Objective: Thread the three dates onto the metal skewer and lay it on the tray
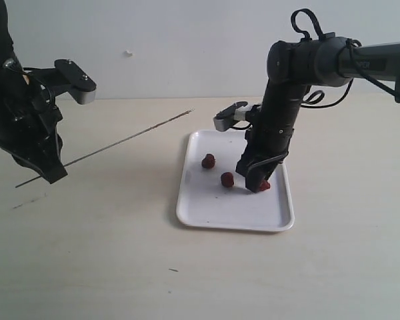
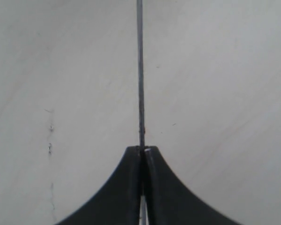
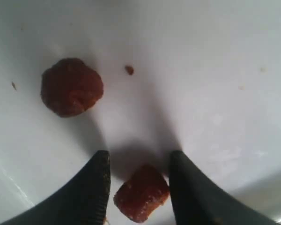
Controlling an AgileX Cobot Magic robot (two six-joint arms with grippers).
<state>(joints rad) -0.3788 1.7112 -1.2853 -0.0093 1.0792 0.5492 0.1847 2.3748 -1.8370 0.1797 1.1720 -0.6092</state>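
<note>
One tray (image 1: 201, 215), white with a low rim, lies on the pale tabletop (image 1: 107, 267) right of the frame's centre. All three dates sit loose on it, and none is on the skewer. The first date (image 1: 209, 161) lies in the tray's upper left part. The second date (image 1: 227, 179) lies near the tray's middle, just below and right of the first. The third date (image 1: 264, 186) lies toward the tray's right side. The right gripper (image 1: 257, 187) points down onto the tray from the dark arm entering at the upper right. Its two fingers stand apart, one on each side of the third date. The right wrist view shows a thin gap on at least one side of the fruit, so no grip is confirmed. That view also shows the second date apart from the fingers, with one small reddish crumb (image 3: 129, 70) near it. One metal skewer (image 1: 120, 141) is held clear of the table at the left of the frame. It slopes up from the lower left toward the tray's upper left corner and stops short of it. The left gripper (image 1: 50, 175) has its two fingers pressed together, pinching the skewer near its lower end.
</note>
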